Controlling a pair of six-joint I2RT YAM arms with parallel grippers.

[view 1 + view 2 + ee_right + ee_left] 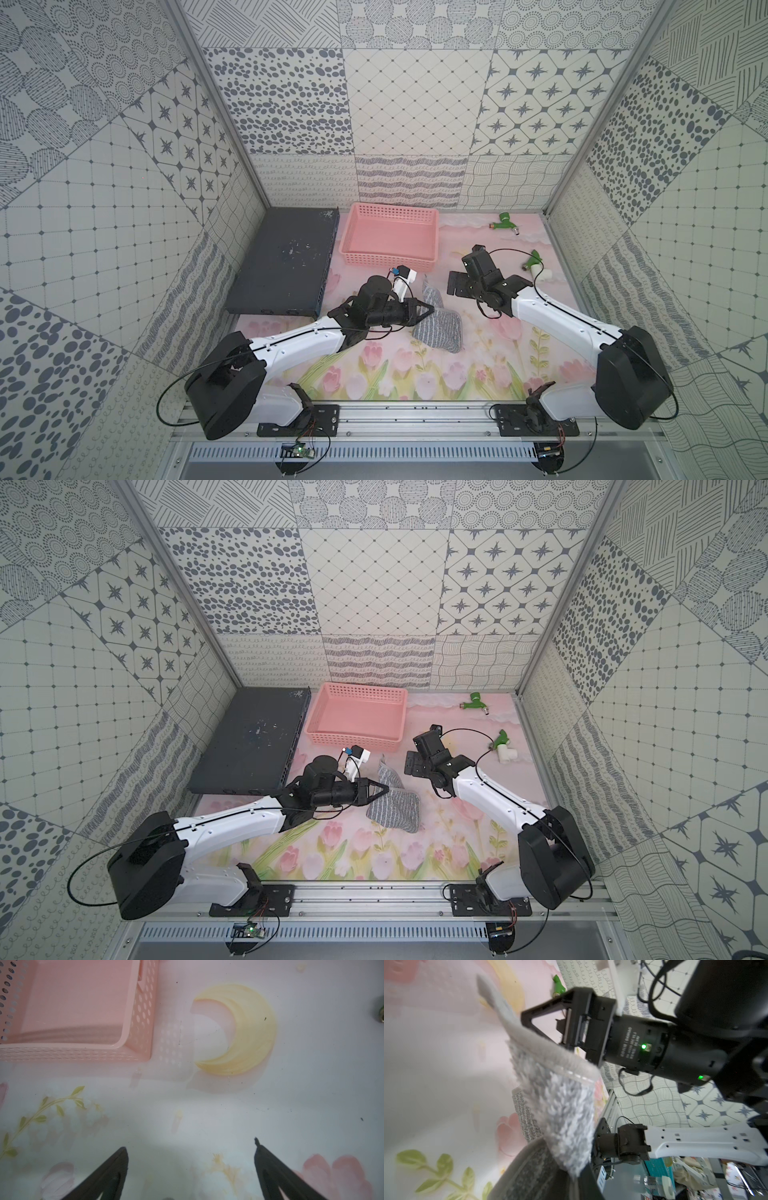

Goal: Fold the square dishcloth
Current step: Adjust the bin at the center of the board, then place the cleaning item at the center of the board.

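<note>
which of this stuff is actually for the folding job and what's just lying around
For the job:
- square dishcloth
- left end effector, shut on it
- right end effector, open

Lying about:
- pink basket
- dark flat box
- green nozzle
- green-and-white fitting

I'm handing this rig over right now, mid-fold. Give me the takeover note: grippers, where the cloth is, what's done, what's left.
Left gripper: shut on an edge of the square dishcloth, holding that edge up off the mat.
Right gripper: open and empty over bare mat, near a corner of the pink basket. It is not touching the cloth.
Cloth: mid-mat in front of the basket, the rest lying rumpled, with one corner sticking up toward the basket.
Done: edge picked up.
Left: carry the edge across, lay it flat, release. The fold looks unfinished.
</note>
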